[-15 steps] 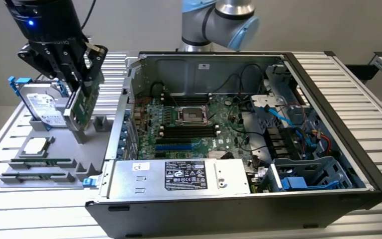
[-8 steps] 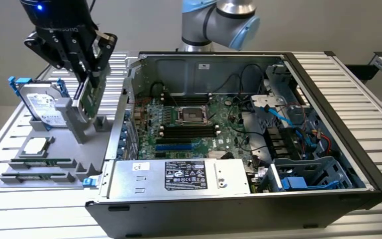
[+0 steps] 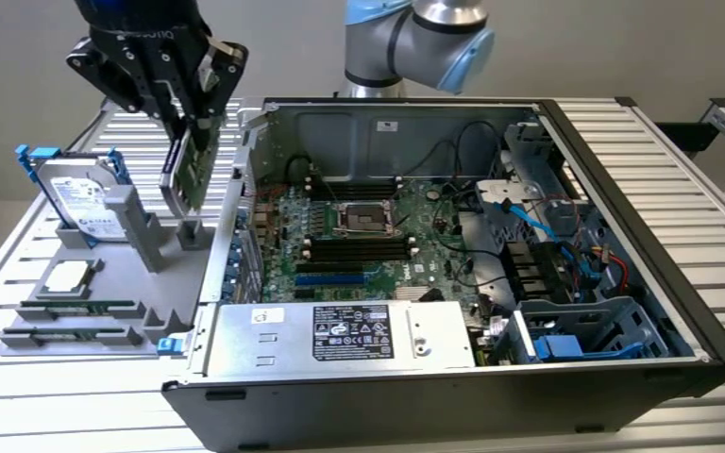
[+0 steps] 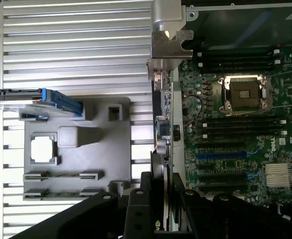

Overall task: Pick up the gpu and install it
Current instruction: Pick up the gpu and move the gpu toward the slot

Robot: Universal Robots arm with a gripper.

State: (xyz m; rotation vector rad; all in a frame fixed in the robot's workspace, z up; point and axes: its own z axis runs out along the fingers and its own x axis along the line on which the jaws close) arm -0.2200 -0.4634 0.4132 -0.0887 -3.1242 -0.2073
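Note:
The gpu (image 3: pixel 189 168) is a green card with a silver end bracket. It hangs upright, pinched from above by my gripper (image 3: pixel 193 121), which is shut on its upper edge. Its lower edge is high in the air, near the grey holder tray (image 3: pixel 199 274), at the exterior view's left of the open computer case (image 3: pixel 615 189). In the wrist view the gpu (image 4: pixel 162 124) appears edge-on, with its bracket (image 4: pixel 168 42) at the far end, and my gripper (image 4: pixel 161 181) is clamped on it. It hangs between the tray (image 4: pixel 111 149) and the motherboard (image 4: pixel 235 149).
On the tray stand a hard drive in a blue frame (image 3: pixel 79 198), a processor (image 3: pixel 67 276) and memory sticks (image 3: pixel 79 307). Inside the case are blue expansion slots (image 3: pixel 331 279), the processor socket (image 3: pixel 365 219), a power supply (image 3: pixel 337 335) and cables at the exterior view's right.

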